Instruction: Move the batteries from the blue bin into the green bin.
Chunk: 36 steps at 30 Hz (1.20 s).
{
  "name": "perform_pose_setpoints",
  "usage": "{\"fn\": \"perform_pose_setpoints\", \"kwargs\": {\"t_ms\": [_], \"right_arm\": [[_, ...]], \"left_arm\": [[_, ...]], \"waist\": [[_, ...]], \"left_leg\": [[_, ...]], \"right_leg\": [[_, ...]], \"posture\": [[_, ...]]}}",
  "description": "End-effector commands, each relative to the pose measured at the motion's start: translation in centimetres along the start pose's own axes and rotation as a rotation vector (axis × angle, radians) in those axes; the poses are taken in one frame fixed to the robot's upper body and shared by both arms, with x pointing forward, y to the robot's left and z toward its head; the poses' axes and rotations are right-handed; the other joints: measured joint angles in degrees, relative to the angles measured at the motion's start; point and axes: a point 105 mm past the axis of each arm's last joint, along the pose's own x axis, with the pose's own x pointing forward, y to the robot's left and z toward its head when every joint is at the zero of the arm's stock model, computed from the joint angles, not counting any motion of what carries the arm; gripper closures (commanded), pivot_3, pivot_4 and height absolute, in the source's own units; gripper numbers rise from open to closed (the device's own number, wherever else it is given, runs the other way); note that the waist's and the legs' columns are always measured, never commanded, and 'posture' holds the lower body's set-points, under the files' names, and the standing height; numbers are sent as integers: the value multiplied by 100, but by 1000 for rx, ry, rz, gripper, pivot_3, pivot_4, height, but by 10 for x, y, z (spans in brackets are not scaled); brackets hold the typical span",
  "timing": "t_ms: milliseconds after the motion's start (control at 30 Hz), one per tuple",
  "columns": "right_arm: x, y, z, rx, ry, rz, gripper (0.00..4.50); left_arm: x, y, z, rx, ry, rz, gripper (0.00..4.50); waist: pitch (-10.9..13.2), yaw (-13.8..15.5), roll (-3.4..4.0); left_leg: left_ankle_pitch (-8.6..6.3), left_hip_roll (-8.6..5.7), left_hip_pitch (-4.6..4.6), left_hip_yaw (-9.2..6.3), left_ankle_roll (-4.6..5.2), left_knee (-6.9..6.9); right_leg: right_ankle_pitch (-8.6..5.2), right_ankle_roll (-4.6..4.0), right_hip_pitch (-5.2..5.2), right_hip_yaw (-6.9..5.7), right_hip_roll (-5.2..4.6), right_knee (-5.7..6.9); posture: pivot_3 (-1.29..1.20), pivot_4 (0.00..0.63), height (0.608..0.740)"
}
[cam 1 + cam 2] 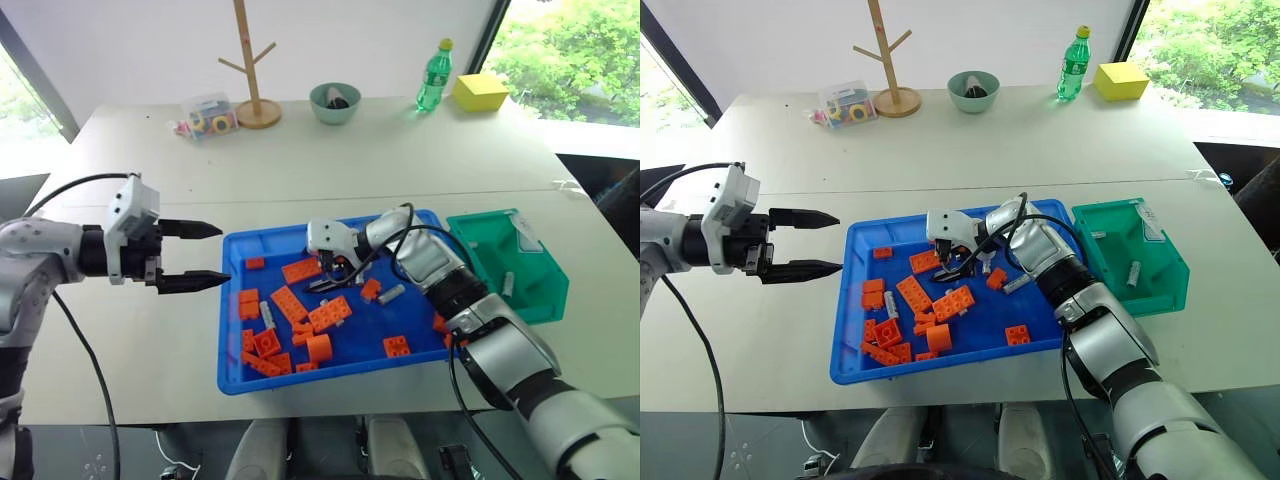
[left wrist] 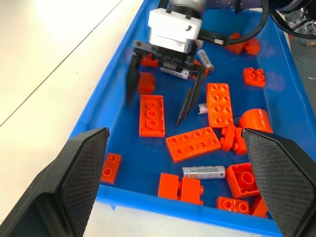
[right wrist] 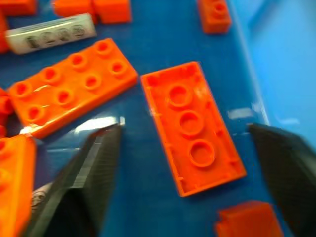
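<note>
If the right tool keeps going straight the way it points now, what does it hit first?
Most likely the upside-down orange brick lying between the open fingers of the right tool, on the floor of the blue bin. Depth is hard to judge, so a finger could meet the bin floor beside it first.

the right arm covers part of the blue bin (image 1: 240, 385)'s far right corner and the green bin (image 1: 540, 300)'s near-left rim, the battery (image 3: 49, 33) in the right wrist view has its print blurred, and the bowl (image 1: 334, 103)'s dark contents are too small to tell.
</note>
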Motion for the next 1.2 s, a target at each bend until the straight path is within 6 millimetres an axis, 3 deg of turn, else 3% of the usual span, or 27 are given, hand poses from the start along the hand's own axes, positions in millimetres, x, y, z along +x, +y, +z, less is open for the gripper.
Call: {"fn": "perform_pose_setpoints", "kwargs": {"t_ms": [33,167,367,500,700,867,1200], "right_arm": [[-1,-6,44,2,-91,-57,57],[-6,15,90,153,-190,-16,57],[-8,50,101,357,-165,46,57],[-3,72,90,519,-106,129,57],[11,86,70,606,-41,152,57],[30,83,66,659,-26,137,57],[43,73,45,642,35,67,57]], "left_arm": [[-2,0,6,33,1,-1,0],[-5,-1,4,26,12,-1,0],[-8,-3,-1,14,23,0,0],[-9,-4,-5,8,37,-8,0],[-11,-3,-3,16,43,-13,0],[-12,-1,-1,25,44,-11,0],[-11,-2,1,30,36,2,0]], "waist": [[0,-17,0],[0,-49,0],[-1,-29,-1],[-1,-35,-1],[-1,-63,0],[-1,-102,-1],[-3,-94,-4]], "left_leg": [[0,0,0,0,0,0],[0,1,-7,-3,0,0],[0,-1,-9,-6,0,0],[0,-1,-9,-6,0,0],[0,-2,-9,-4,1,-2],[0,-2,-8,-4,0,-6],[0,-2,-2,-4,0,-6]], "right_leg": [[0,0,-1,0,0,0],[0,-1,-9,2,0,4],[0,-1,-10,1,-4,4],[1,-3,-12,1,-5,4],[2,-4,-13,1,-9,4],[2,-4,-15,1,-6,5],[2,-4,-11,1,-5,5]], "posture": [[0,150,703],[0,150,703],[0,150,703],[0,150,703],[0,150,703],[0,150,703],[0,150,703]]}}
